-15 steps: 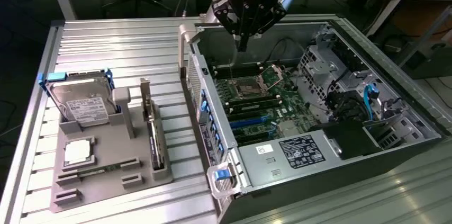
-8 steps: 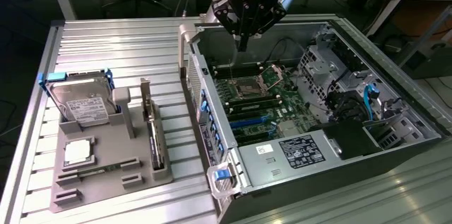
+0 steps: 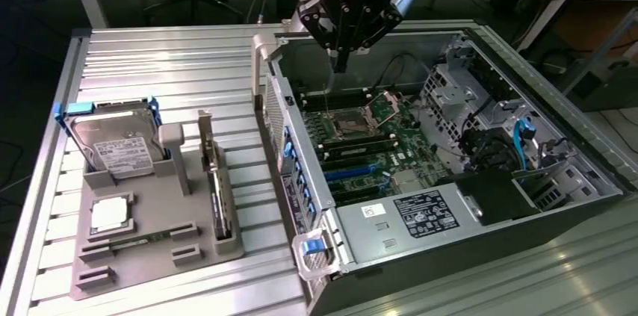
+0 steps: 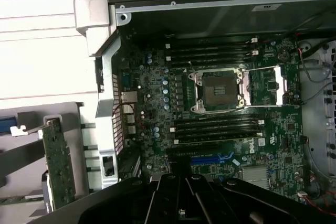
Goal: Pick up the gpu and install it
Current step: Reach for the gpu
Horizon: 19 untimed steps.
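Exterior view, jaws pressed together above computer case (image 3: pixel 594 153), gpu (image 3: pixel 211 174) upright in grey holder (image 3: pixel 149 220), well apart.

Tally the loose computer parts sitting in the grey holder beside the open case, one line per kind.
hard drive: 1
gpu: 1
processor chip: 1
memory stick: 1
Total: 4
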{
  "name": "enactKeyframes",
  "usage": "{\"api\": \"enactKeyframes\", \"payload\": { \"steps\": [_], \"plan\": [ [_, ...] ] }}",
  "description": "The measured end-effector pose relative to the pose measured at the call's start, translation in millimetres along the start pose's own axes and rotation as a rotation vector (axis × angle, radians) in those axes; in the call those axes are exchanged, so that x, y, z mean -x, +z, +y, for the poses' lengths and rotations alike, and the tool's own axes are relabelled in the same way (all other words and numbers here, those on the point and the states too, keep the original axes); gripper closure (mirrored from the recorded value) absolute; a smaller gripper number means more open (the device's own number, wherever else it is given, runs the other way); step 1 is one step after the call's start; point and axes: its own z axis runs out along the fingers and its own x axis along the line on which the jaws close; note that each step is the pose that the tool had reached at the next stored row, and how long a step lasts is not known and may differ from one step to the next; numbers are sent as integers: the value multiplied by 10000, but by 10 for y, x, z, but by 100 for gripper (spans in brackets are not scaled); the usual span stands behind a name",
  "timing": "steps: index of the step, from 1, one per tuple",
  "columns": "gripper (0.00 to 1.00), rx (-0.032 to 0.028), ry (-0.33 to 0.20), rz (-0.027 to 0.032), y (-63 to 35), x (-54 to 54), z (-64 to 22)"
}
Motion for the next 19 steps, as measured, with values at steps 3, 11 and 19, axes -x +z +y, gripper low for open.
{"api": "enactKeyframes", "payload": {
  "steps": [3,11,19],
  "plan": [
    [89,0,-1,0,-1,-31,-2],
    [89,0,0,0,-3,-107,-8],
    [89,0,-1,0,-6,-210,-16]
  ]
}}
